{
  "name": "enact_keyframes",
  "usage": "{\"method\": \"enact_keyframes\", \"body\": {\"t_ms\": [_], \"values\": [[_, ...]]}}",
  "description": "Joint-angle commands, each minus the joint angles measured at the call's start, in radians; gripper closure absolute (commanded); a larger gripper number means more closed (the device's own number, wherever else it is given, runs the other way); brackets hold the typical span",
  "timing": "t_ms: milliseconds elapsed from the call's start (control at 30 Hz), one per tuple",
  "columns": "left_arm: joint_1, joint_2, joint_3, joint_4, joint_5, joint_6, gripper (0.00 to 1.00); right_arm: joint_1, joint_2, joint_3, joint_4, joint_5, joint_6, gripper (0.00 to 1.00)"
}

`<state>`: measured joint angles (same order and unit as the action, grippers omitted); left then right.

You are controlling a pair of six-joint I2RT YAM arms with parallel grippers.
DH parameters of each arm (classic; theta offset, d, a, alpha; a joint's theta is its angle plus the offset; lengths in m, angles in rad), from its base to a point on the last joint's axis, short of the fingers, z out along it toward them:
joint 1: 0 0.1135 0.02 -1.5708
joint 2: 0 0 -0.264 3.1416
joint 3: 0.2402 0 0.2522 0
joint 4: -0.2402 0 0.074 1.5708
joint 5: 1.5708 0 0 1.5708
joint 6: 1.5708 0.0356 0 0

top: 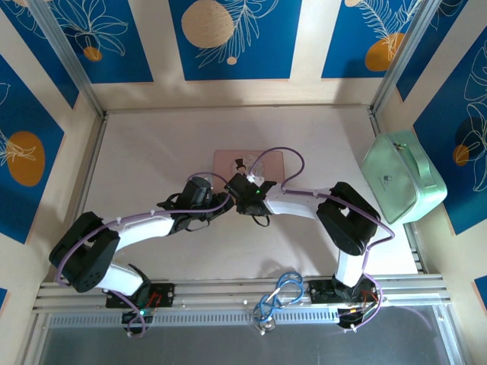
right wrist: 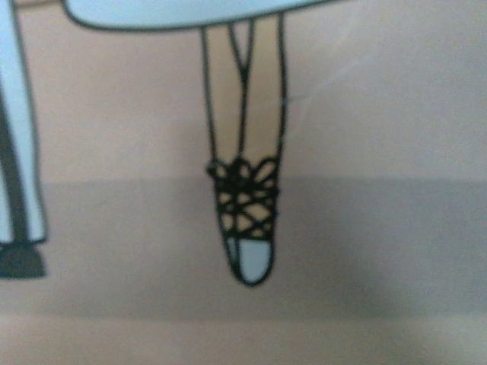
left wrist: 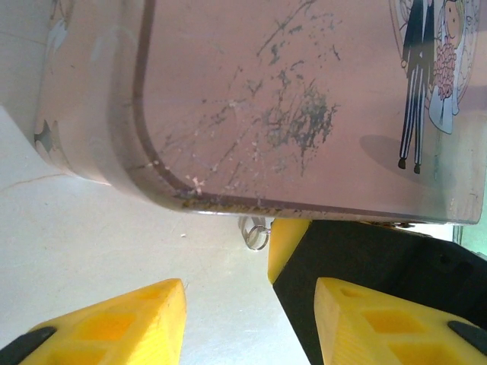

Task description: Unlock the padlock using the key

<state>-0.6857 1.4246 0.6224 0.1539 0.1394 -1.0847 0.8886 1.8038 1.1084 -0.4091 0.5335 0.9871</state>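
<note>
The pink illustrated tin box (top: pixel 248 162) lies mid-table, and both grippers meet at its near edge. In the left wrist view its scratched lid (left wrist: pixel 304 99) spans the top. A small silvery ring (left wrist: pixel 259 234) hangs at the box's front edge. The teal padlock body is hidden, and I make out no key. My left gripper (left wrist: pixel 249 304) stands open over bare table, nothing between its yellow fingers (left wrist: pixel 122 323). One yellow finger of the right gripper (left wrist: pixel 288 242) sits right beside the ring. The right gripper (top: pixel 245 195) presses close over the lid, whose drawing (right wrist: pixel 245 205) faces its camera.
A mint-green case (top: pixel 402 176) leans at the right wall. A blue cable coil (top: pixel 275 299) hangs on the near rail. White table (top: pixel 152 152) spreads left of and behind the box, enclosed by blue-patterned walls.
</note>
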Motion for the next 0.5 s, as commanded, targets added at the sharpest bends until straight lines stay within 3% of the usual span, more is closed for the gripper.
{"method": "enact_keyframes", "body": {"t_ms": [0, 200, 467], "values": [[-0.001, -0.006, -0.012, 0.012, -0.014, -0.007, 0.53, -0.009, 0.012, 0.027, -0.040, 0.006, 0.004, 0.68], [-0.001, -0.007, -0.022, 0.018, -0.009, -0.033, 0.52, -0.008, 0.020, 0.057, -0.082, 0.005, 0.003, 0.74], [-0.002, -0.037, -0.053, 0.032, -0.015, -0.060, 0.43, -0.016, 0.038, 0.147, -0.224, -0.067, -0.013, 0.77]]}}
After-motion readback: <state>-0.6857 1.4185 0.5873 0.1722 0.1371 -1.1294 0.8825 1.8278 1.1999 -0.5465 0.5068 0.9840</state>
